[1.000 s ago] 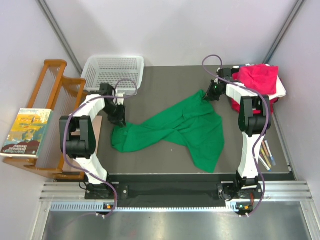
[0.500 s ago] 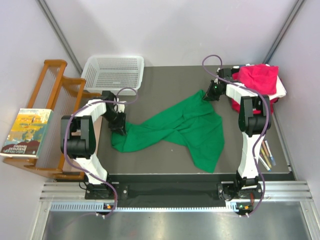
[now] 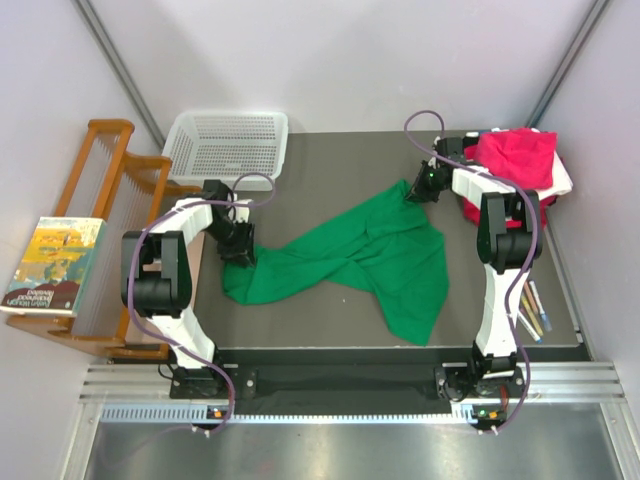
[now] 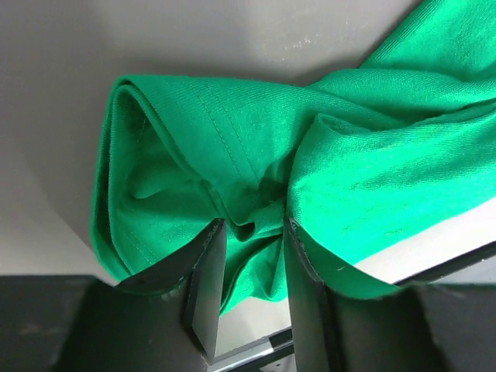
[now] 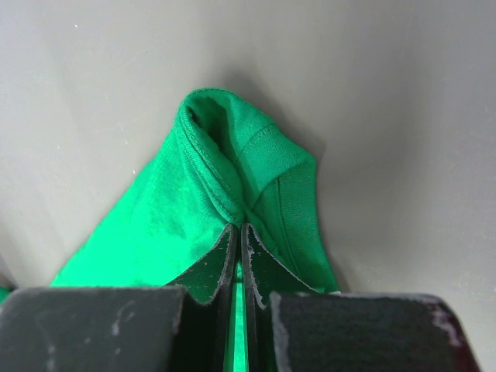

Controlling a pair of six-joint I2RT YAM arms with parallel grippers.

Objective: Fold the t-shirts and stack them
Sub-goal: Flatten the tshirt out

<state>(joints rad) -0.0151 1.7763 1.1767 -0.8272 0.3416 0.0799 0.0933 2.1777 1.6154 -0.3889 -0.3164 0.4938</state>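
Your left pincer (image 4: 249, 229) sits narrowly parted around the bunched end of the green t-shirt (image 3: 360, 255); your right pincer (image 5: 239, 232) clamps its far edge. Regrip one clean corner.

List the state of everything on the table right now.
green t-shirt, unfolded, twisted across the table.
left gripper, jaws parted around bunched green cloth.
right gripper, shut on green t-shirt's edge.
pink t-shirt, folded, far right corner.
basket, upright, empty.

Bare table (image 3: 340, 160) lies between the basket (image 3: 228, 148) and shirt pile (image 3: 515, 158); the green t-shirt (image 3: 370, 255) covers the middle.
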